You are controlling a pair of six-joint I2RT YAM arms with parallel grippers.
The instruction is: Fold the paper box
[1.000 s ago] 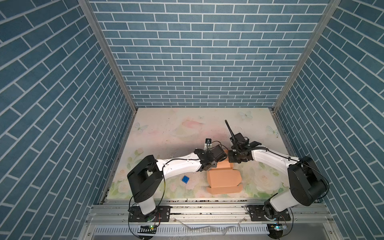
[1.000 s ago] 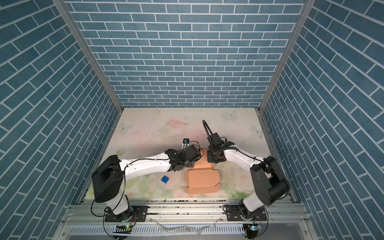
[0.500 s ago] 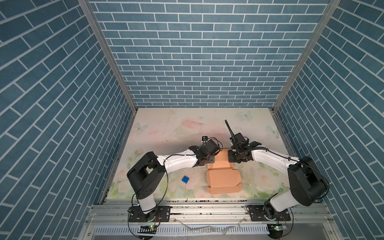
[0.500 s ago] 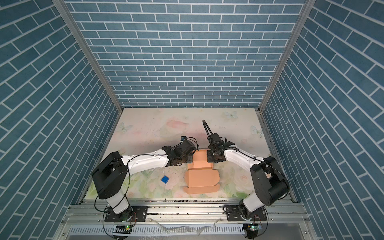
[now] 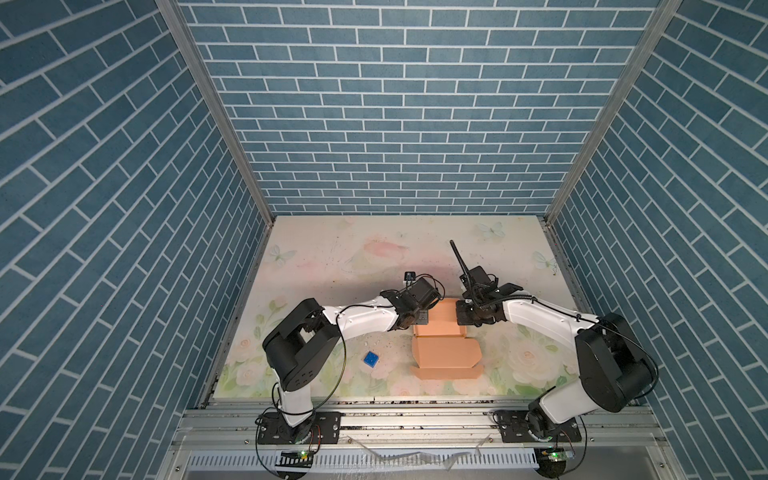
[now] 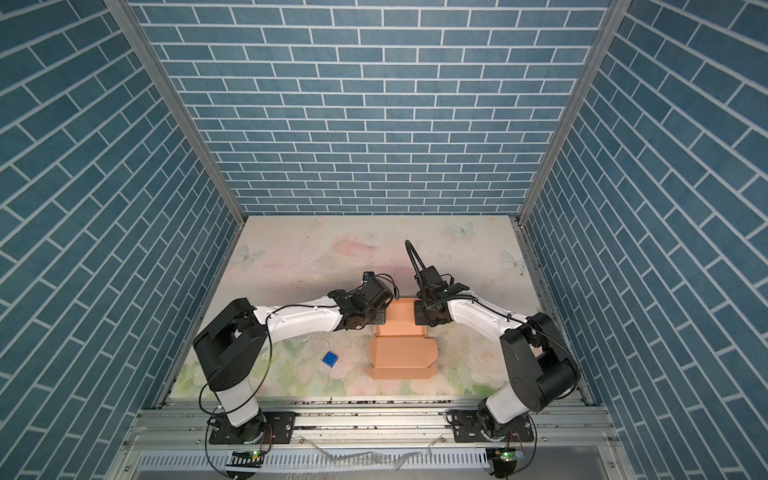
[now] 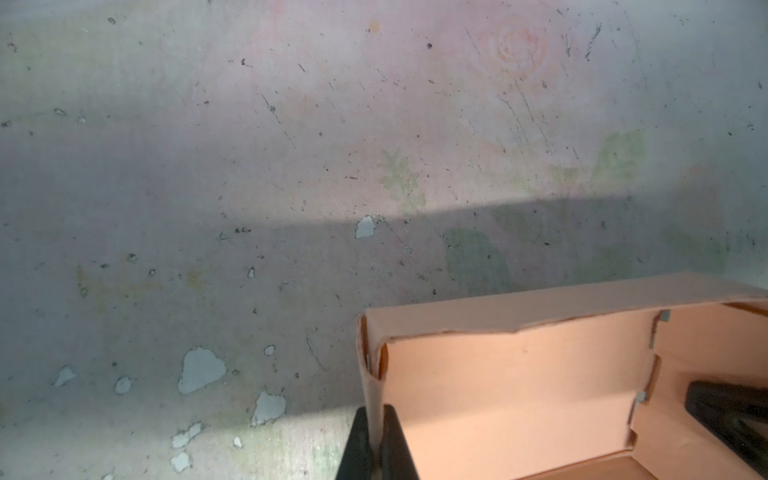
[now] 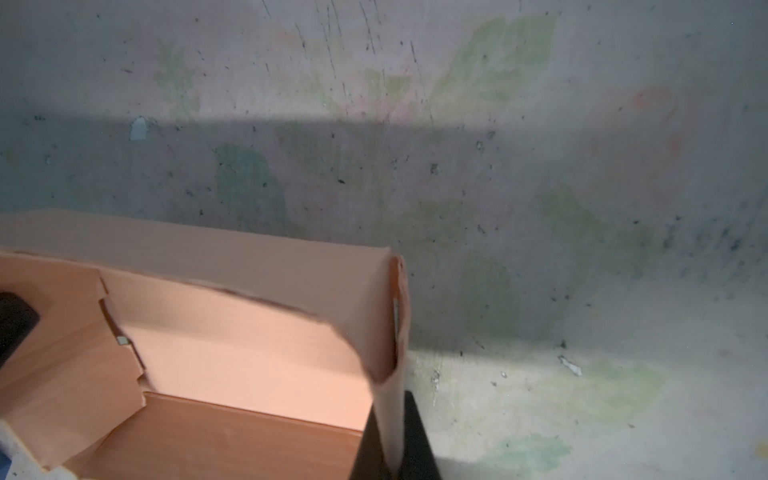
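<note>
Left end effector (image 7: 376, 415), right end effector (image 8: 391, 419) clamped.

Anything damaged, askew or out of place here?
On the paper box, the inner flap bows, its edge ragged. The table is chipped in patches. A blue cube lies loose, apart from the box.

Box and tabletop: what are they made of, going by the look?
The paper box looks like thin peach-tan cardboard with a matte finish: die-cut edges, creased flaps and a curled wall corner. The tabletop is probably a printed floral film over a hard board, low sheen: chips expose a pale grey layer, and fine scratches cross it. What the board itself is cannot be told.
</note>
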